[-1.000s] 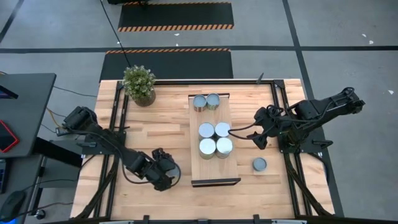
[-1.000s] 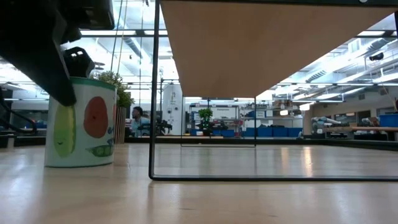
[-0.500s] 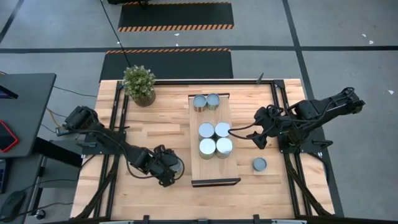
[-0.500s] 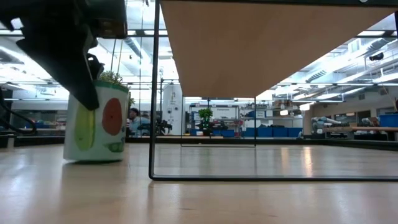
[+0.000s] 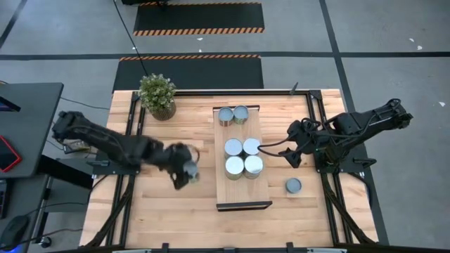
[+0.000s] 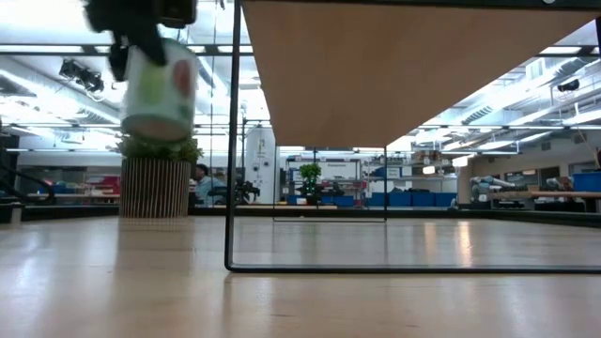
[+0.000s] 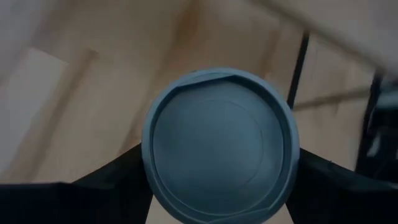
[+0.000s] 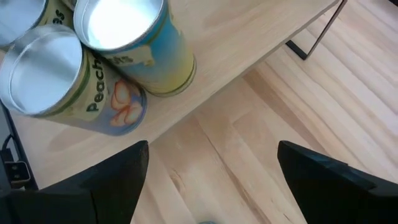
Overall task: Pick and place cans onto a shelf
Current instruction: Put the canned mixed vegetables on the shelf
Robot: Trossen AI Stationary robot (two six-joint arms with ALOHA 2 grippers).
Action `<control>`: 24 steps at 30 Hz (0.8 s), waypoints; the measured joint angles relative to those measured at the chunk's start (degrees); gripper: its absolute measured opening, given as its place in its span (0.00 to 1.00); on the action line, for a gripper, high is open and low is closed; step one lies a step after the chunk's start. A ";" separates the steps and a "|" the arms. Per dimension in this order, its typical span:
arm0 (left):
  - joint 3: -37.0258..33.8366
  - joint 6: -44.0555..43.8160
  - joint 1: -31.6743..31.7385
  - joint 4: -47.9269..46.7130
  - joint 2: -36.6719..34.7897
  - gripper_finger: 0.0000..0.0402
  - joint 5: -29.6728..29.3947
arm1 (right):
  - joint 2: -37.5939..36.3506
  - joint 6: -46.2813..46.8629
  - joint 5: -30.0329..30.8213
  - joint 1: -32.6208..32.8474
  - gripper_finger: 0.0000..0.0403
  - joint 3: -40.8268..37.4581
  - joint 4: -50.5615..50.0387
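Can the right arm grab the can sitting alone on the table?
Probably yes. The right gripper is open beside the shelf, and nothing lies between it and the lone can.

You're in a big open lab hall: grey floor with striped hazard mats (image 5: 198, 17), blue bins (image 6: 413, 199), ceiling strip lights (image 6: 56, 49).

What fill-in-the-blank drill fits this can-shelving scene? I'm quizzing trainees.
1. The left gripper holds one ____ in the air.
2. The shelf carries ____ cans.
3. One can stands on the table nearest the ____ gripper.
4. The potted plant stands at the table's ____ edge.

Missing: can; six; right; far
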 joint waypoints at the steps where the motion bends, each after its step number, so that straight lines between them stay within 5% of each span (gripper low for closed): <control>1: 0.82 0.57 2.00 -0.96 -0.73 0.71 0.85 | 0.00 -0.01 0.00 -0.17 0.90 0.00 0.20; 13: 25.31 18.85 20.59 -15.31 4.96 0.71 3.07 | 0.00 -0.22 0.62 -0.80 0.90 0.00 1.35; 24: 46.19 31.23 25.97 -15.12 21.75 0.71 3.49 | 0.00 -0.23 1.84 -0.80 0.90 0.00 2.34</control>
